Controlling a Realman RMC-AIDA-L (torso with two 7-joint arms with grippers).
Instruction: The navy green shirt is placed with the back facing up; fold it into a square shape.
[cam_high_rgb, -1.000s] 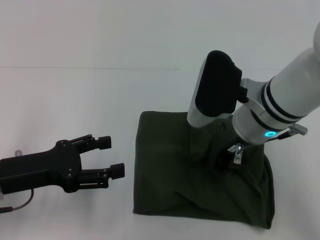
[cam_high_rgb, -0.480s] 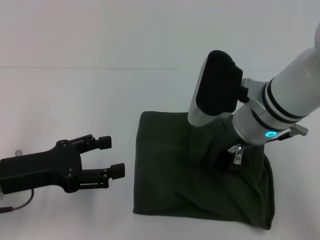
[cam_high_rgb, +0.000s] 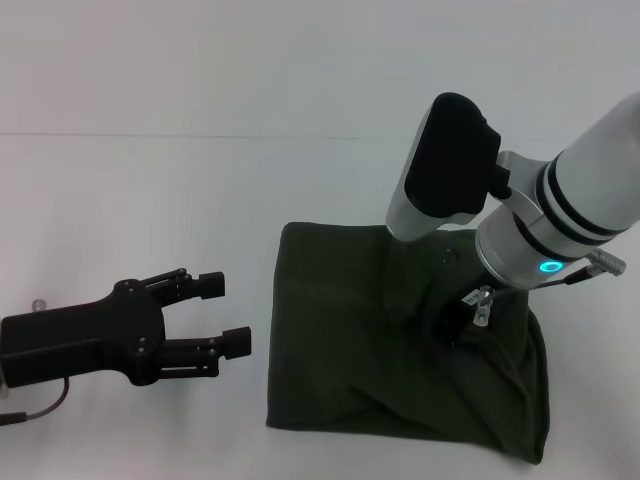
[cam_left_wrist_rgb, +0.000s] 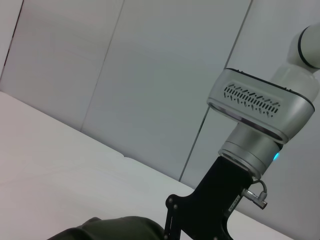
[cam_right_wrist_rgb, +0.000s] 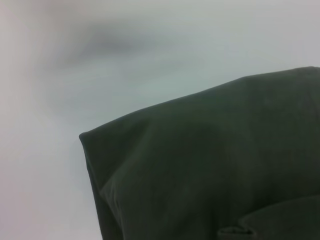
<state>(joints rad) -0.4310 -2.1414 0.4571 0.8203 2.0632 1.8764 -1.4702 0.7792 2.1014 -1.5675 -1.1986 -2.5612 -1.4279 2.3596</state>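
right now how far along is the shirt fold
Mostly done: the navy green shirt lies as a compact, roughly square bundle on the table. In hand: the right end effector is over its right side, fingers hidden. Left: the near right edge looks rumpled. The left end effector hovers open beside it.

The left gripper (cam_high_rgb: 222, 312) is matte black: a blocky body with small screws, thin linkage bars, and two fingers ending in squared black pads (cam_high_rgb: 210, 284). A thin dark cable (cam_high_rgb: 35, 410) loops from its rear. The right arm (cam_high_rgb: 590, 190) is a glossy white cylinder with black bands, then a silver wrist ring carrying a glowing cyan indicator light (cam_high_rgb: 545, 267). A white housing with a rounded black cap (cam_high_rgb: 450, 155) sits alongside. The left wrist view shows that housing's vent slots (cam_left_wrist_rgb: 252, 98) and a small metal fitting (cam_left_wrist_rgb: 255, 195).
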